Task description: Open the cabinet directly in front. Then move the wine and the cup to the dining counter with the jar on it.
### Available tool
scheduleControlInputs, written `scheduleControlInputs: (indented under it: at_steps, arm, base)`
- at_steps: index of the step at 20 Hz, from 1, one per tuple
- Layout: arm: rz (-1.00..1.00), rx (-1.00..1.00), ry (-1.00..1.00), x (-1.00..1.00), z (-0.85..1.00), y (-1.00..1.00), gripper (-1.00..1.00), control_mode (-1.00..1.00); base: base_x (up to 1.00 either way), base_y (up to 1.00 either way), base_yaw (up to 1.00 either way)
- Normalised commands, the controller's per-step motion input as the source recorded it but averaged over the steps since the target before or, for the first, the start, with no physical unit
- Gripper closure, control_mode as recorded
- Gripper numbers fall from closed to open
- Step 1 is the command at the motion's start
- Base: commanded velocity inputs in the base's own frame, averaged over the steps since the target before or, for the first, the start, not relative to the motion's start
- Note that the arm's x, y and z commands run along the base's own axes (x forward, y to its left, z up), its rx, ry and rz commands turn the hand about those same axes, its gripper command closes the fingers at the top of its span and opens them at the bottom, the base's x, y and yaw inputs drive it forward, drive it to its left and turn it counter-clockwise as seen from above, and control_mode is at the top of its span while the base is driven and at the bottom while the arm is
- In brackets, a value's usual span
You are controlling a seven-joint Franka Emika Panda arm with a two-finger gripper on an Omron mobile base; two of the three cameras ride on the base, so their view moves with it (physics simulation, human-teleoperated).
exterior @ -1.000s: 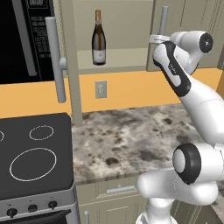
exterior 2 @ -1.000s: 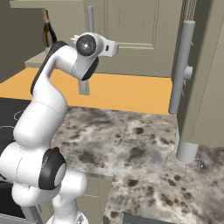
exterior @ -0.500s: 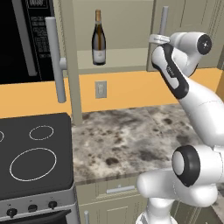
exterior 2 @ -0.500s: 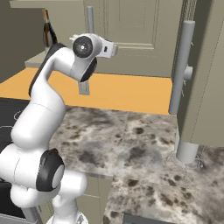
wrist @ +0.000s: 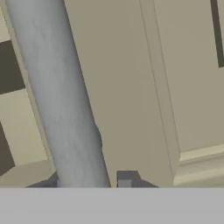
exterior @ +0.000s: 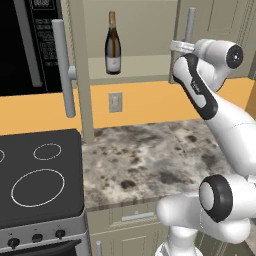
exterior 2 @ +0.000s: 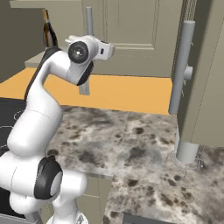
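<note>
1. Up at the wall cabinet point(exterior: 210, 30) in the left base view, the gripper point(exterior: 181, 46) sits clamped on the right door's grey bar handle point(exterior: 189, 22), a hold that suits pulling the door open. On the shelf near its left edge, behind the already swung left door, the wine point(exterior: 113, 46) stands upright, well apart from the hand.

2. Across the right base view, the hand reaches the same handle point(exterior 2: 89, 20) from the worktop point(exterior 2: 131, 148) side; the wine point(exterior 2: 48, 31) peeks out beyond it.

3. Close in the hand view, the handle point(wrist: 61, 96) runs between the fingertips point(wrist: 126, 178), jaws closed on it. The right door looks just starting to open.
</note>
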Motion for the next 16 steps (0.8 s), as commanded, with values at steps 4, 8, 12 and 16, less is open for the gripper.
scheduleControlInputs:
  at_steps: [4,8,12,16]
  arm:
    - [0.04,0.00,-0.27,-0.72,0.45,-0.47,1.00,-1.00]
    - [0.04,0.00,-0.30,-0.85,0.48,-0.62,1.00,-1.00]
    - [0.03,0.00,-0.30,-0.89,0.44,-0.71,1.00,-1.00]
    - [0.02,0.00,-0.31,-0.88,0.39,-0.77,1.00,-1.00]
  base:
    - [0.00,0.00,0.00]
    - [0.00,0.00,0.00]
    - [0.00,0.00,0.00]
    - [0.00,0.00,0.00]
